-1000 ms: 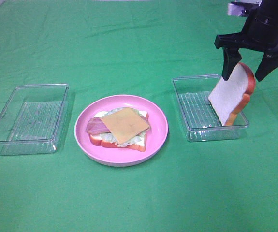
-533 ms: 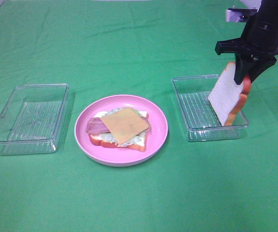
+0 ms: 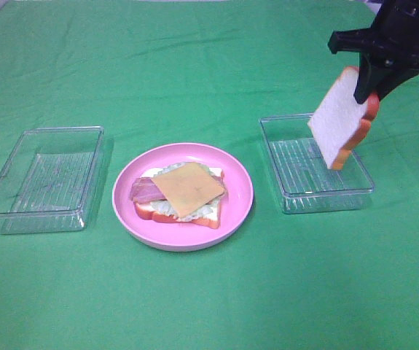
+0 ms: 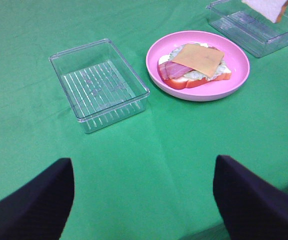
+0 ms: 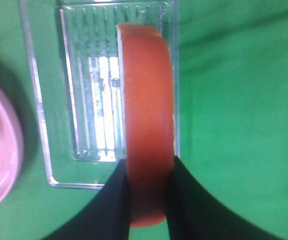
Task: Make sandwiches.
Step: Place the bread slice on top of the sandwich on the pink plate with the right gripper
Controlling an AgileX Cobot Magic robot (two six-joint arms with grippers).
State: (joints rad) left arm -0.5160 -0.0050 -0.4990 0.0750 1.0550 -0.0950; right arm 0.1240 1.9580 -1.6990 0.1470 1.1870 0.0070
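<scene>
1. Exterior high view: the right fingers (image 3: pixel 366 82) are clamped on the top edge of a bread slice (image 3: pixel 338 124). The slice hangs from them, tilted, above the right tray (image 3: pixel 291 195), and its lower corner looks clear of the tray floor.
2. The move ahead turns on one relation. The half-built sandwich (image 3: pixel 182 193) lies on the pink plate (image 3: pixel 242 191), to the left of the held slice in this view and lower, with bare green surface (image 3: pixel 267 292) between plate and tray.
3. The slice's long axis runs down from the fingers and its white face is turned towards the plate side. I judge it will have to be tipped flat before it can sit on the stack.
4. The right arm already carries the slice and is the nearer one. The left fingers (image 4: pixel 33 200) stand wide apart with nothing between them, well above the surface on the near side of the left tray (image 3: pixel 85 211), which holds nothing.
5. Right wrist view: the orange-brown crust fills the gap between the two dark fingers, which pinch the slice across its thickness.
6. The stack has a bottom bread slice with pale green lettuce (image 3: pixel 209 210) showing at its edge. A pink ham strip (image 3: pixel 141 188) lies across it, and a cheese square (image 3: pixel 189 188) sits on top, turned cornerwise. It has no top slice yet.
</scene>
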